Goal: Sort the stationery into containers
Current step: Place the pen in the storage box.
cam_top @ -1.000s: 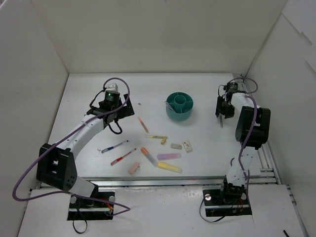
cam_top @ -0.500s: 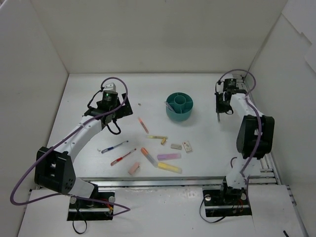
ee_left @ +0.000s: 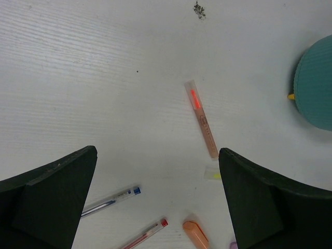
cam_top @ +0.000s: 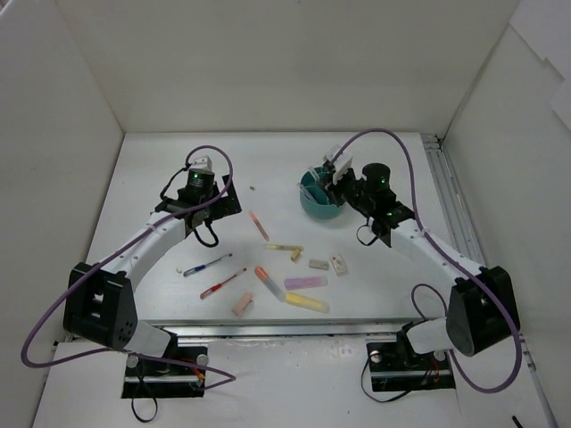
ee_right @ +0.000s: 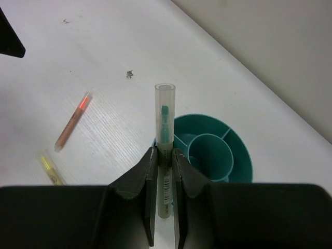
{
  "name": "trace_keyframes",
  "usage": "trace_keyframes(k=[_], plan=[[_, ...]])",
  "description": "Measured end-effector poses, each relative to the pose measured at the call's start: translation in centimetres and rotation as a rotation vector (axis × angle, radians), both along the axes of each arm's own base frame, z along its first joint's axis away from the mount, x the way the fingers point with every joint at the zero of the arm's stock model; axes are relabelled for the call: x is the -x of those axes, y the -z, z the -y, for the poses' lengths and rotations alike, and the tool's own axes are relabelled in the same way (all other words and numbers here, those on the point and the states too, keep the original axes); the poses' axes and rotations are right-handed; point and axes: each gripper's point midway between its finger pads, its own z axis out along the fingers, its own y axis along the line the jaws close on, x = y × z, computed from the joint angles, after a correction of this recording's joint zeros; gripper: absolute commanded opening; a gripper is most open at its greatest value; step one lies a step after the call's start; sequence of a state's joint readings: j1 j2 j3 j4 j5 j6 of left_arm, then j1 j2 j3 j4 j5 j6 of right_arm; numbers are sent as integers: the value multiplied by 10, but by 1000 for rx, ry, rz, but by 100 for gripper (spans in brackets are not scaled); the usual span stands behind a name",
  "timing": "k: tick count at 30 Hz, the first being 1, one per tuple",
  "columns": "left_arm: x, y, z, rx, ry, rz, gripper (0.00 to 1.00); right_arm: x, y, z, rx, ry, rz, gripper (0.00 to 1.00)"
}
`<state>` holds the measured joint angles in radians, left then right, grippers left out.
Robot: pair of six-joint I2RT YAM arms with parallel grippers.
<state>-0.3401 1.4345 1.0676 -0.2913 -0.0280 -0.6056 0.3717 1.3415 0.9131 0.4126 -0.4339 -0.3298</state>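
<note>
Teal cup just beyond right fingers, clamped on green pen aimed there for dropping in; left fingers apart above table

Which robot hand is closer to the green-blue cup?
Right. The right gripper hangs at the teal cup's rim, jaws shut on a pen. The left gripper is open, far off to the cup's left.
</note>
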Motion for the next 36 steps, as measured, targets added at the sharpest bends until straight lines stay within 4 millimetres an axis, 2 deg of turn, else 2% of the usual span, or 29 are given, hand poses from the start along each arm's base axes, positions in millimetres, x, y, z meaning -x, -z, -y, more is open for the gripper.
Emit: trace_keyframes(k=[5,8,16,21,22,25,26,29,32,36], plan=[[-1,14,4,1,12,-37,100,-14,27,-28,12,-69,10,0],[-2,20,8,9,23,-56,100,-22,44,-37,13,-88,-2,1],[-15,27,19,21,21,-82,100,-43,78,-43,18,-72,-22,3],[-20,32,26,13,23,-92,100,-47,84,-41,12,-64,-29,4],[-20,32,28,10,25,-92,100,-47,82,-42,7,-69,-23,6],[-23,34,30,9,27,-94,100,-48,78,-43,-1,-74,-8,23],[-23,34,32,10,27,-96,100,-49,77,-42,-4,-70,-8,35],[-27,37,35,8,24,-103,100,-49,75,-40,-15,-62,-9,53],[-32,40,37,-4,12,-111,100,-44,75,-35,-22,-50,-17,59],[-36,45,50,-3,12,-122,98,-35,65,-28,-36,-39,-5,59]])
